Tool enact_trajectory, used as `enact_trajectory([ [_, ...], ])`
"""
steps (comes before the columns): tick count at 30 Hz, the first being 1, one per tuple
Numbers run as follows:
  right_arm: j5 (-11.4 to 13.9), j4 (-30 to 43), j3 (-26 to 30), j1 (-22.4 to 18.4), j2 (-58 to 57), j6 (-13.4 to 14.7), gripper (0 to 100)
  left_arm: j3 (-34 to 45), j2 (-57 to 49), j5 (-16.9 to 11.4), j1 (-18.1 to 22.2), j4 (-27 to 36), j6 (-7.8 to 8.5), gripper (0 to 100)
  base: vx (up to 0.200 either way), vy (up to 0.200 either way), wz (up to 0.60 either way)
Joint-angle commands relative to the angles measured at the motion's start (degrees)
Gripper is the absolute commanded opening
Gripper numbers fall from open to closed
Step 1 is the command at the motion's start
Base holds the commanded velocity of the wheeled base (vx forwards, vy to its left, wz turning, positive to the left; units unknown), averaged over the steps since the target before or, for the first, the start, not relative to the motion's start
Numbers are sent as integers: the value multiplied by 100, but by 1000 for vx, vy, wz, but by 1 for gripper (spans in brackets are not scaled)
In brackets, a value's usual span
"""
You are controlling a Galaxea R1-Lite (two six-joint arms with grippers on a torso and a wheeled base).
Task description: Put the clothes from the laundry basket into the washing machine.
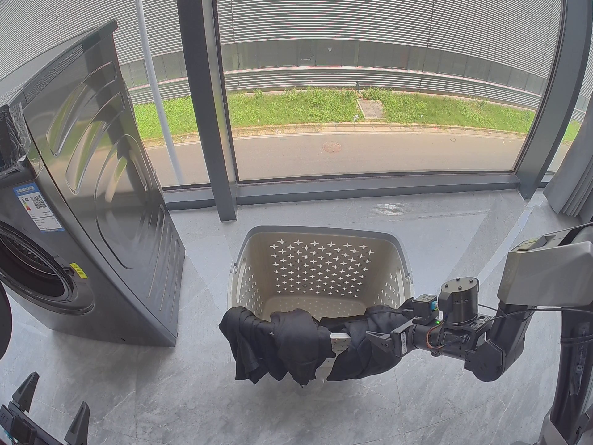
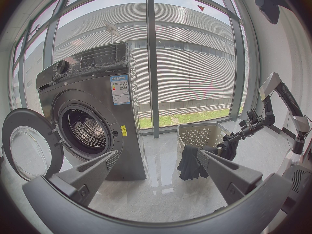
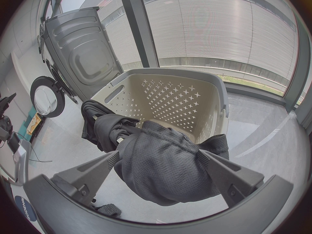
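Dark clothes (image 1: 284, 341) hang in a bundle over the near rim of the beige laundry basket (image 1: 321, 231) on the floor. My right gripper (image 1: 378, 340) is at the bundle's right end, open, with grey mesh cloth (image 3: 162, 169) bulging between its spread fingers (image 3: 112, 156). The grey washing machine (image 1: 92, 186) stands at the left with its round door (image 2: 29, 147) swung open and its drum (image 2: 86, 132) showing. My left gripper (image 1: 54, 403) is low at the near left, open and holding nothing, facing the machine.
A tall window with a dark pillar (image 1: 207, 94) runs behind the basket. A grey curtain (image 1: 571, 174) hangs at the far right. Bare tiled floor (image 1: 185, 397) lies between the basket and the machine.
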Motion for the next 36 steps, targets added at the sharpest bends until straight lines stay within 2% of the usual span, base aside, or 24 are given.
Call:
enact_trajectory([
  [1,-10,2,-81,34,36,1,100,101,-101,-1,1,5,0,100,0,0,0],
  [4,-89,2,-152,78,36,1,100,101,-101,7,1,5,0,100,0,0,0],
  [5,-124,2,-160,78,36,1,0,101,-101,-1,1,5,0,100,0,0,0],
  [17,-186,2,-310,131,230,1,0,101,-101,7,1,5,0,100,0,0,0],
  [21,-353,2,-275,201,107,18,0,101,-101,7,1,5,0,100,0,0,0],
  [27,-370,37,-116,412,-886,115,0,101,-101,7,1,5,0,100,0,0,0],
  [28,-405,11,-64,509,-1317,256,0,101,-101,7,1,5,0,100,0,0,0],
  [32,-695,28,112,834,-2398,590,0,101,-101,7,1,-3,-18,100,0,0,0],
  [36,-906,81,218,1080,-3409,643,0,101,-101,7,1,-3,-18,100,0,0,0],
])
